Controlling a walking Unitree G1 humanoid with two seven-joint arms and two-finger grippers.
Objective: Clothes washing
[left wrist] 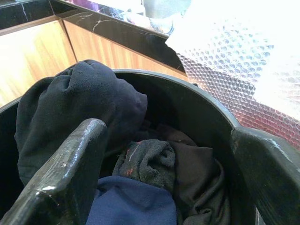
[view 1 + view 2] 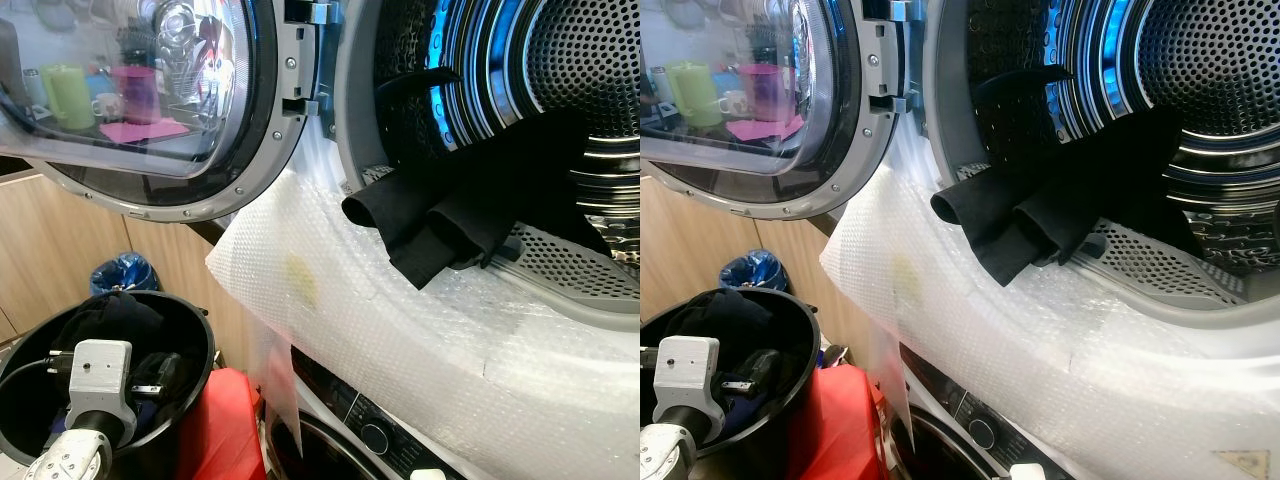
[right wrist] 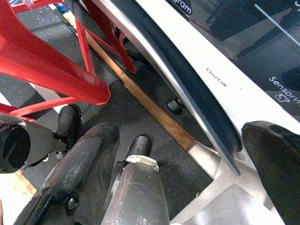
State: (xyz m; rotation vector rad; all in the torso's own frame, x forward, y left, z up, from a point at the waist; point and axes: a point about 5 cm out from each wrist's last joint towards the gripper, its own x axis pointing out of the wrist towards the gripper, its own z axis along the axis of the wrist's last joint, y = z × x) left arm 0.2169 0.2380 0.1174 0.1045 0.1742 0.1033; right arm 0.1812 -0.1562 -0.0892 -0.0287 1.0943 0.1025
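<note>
the left tool (image 1: 164, 187) hangs wide open and empty over the black bucket (image 2: 195, 330) of dark laundry (image 1: 79, 103), at seven o'clock from the drum (image 2: 560, 80). a black garment (image 2: 440, 220) droops over the drum's lip. soft, light, limp cloth; pinch a bunched fold. the right tool (image 3: 187, 168) hangs open, empty, by the lower washer's control panel.
</note>
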